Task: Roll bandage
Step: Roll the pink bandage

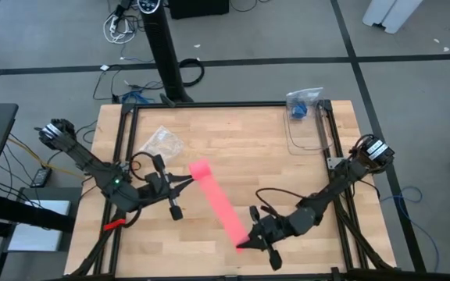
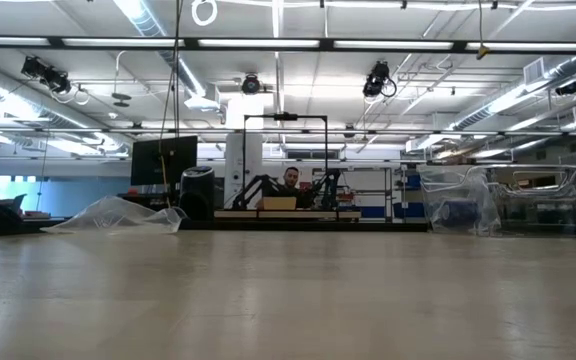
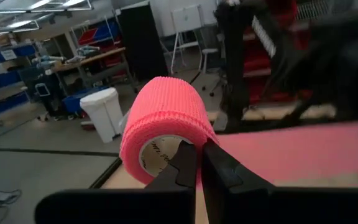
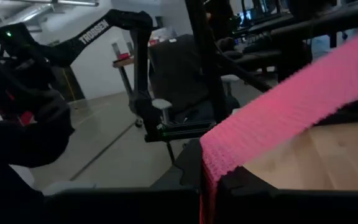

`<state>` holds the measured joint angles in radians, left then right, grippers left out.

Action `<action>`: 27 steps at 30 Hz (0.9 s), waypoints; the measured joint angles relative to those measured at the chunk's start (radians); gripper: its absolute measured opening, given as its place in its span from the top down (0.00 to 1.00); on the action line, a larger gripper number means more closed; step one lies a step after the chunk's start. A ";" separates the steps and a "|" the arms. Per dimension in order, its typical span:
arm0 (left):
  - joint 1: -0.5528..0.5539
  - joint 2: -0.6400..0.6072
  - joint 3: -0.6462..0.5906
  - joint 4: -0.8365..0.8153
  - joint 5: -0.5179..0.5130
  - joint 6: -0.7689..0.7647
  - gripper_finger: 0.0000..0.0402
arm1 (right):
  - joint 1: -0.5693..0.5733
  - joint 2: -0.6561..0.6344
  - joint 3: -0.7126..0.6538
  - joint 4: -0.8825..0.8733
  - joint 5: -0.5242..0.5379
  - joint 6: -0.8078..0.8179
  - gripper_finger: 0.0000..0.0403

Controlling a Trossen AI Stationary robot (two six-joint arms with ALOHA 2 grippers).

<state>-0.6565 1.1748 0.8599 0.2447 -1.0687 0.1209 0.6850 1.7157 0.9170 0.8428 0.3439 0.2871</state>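
Observation:
The bandage is a bright pink strip (image 1: 219,204) stretched slantwise over the table's middle. Its far end is wound into a roll (image 1: 201,169) on a pale core. My left gripper (image 1: 187,182) is shut on the roll, coming from the table's left. My right gripper (image 1: 243,243) is shut on the strip's free near end, close to the table's near edge. Neither arm nor the bandage shows in the low view. My left gripper pinches the roll's wall (image 3: 194,138) at its open end, one finger inside the hollow core (image 3: 160,152) and one outside. The fingers come level from the table's left. The roll is held up off the table, the strip leading off it toward my right gripper. My right gripper pinches the strip's free end (image 4: 213,158) between its two fingers, across the strip's width. The strip (image 4: 303,81) runs straight and taut from the fingers toward the roll. The fingers themselves are mostly in plain sight.
A clear wrinkly plastic bag (image 1: 161,142) lies at the far left of the table and also shows in the low view (image 2: 118,215). A transparent container (image 1: 303,117) stands at the far right. Dark frame rails (image 1: 123,148) line the table's sides. A person (image 2: 290,180) sits far behind.

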 joint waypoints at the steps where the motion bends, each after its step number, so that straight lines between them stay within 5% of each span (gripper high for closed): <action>1: 0.001 0.000 -0.018 -0.001 0.000 -0.001 0.97 | 0.001 0.000 0.010 -0.014 0.000 -0.001 1.00; 27: 0.009 0.003 -0.208 -0.030 -0.004 -0.128 0.98 | -0.046 0.000 0.239 -0.274 0.006 -0.083 1.00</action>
<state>-0.6479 1.1774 0.6521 0.2146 -1.0729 -0.0074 0.6391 1.7161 1.1556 0.5692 0.3504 0.2043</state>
